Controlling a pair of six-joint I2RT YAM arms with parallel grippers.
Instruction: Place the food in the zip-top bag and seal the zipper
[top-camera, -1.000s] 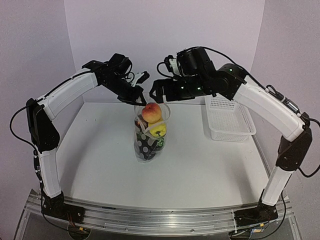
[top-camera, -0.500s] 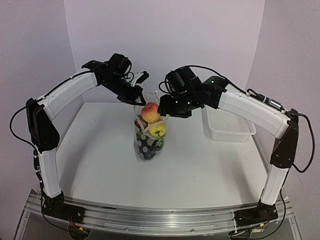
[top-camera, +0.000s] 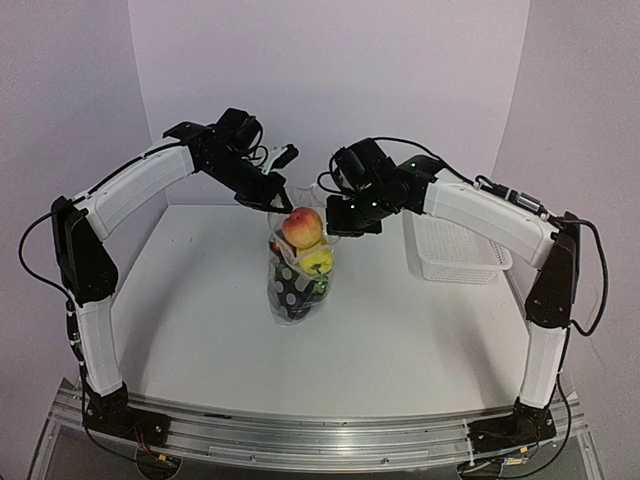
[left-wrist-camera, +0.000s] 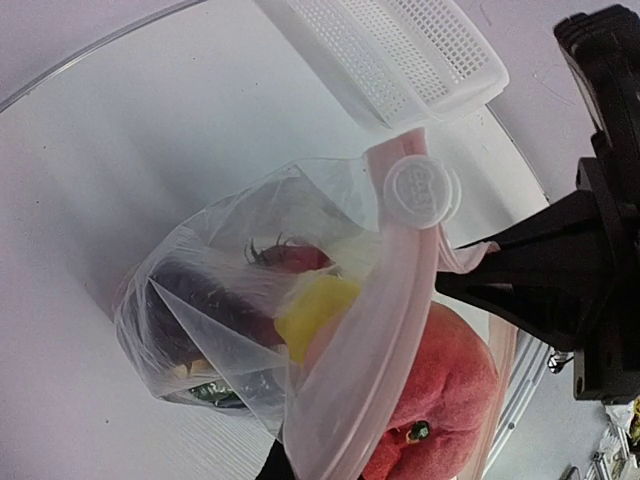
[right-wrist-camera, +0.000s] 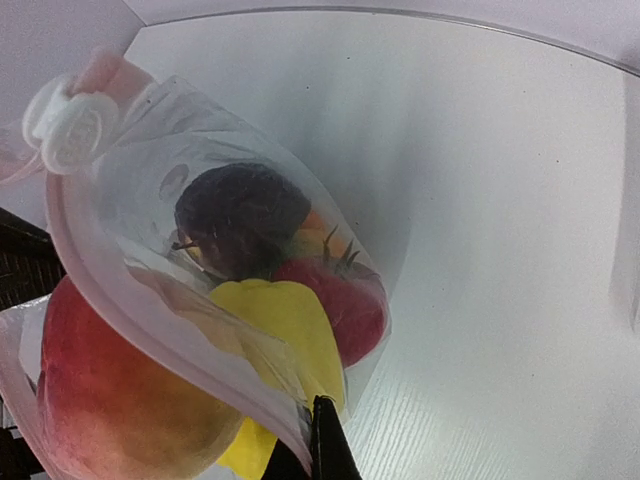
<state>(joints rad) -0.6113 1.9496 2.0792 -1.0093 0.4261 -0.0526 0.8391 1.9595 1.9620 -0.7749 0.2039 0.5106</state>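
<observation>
The zip-top bag (top-camera: 293, 290) stands upright mid-table with the food inside. A peach (top-camera: 302, 226) bulges out of its mouth above a yellow piece (top-camera: 318, 262). In the right wrist view I see a dark purple piece (right-wrist-camera: 240, 215) and a red tomato (right-wrist-camera: 352, 305) lower in the bag. My left gripper (top-camera: 275, 203) is shut on the mouth's left rim. My right gripper (top-camera: 336, 228) is shut on the right rim, its black tips (right-wrist-camera: 322, 445) pinching the film. The zipper (left-wrist-camera: 392, 320) curves open around the peach, its round slider (left-wrist-camera: 421, 190) at one end.
A white perforated basket (top-camera: 455, 245) sits at the back right, partly beneath my right arm. White walls close the table at the back and sides.
My right arm dropped to the bag's right rim and its gripper went from open to shut on it. My left gripper kept its hold.
</observation>
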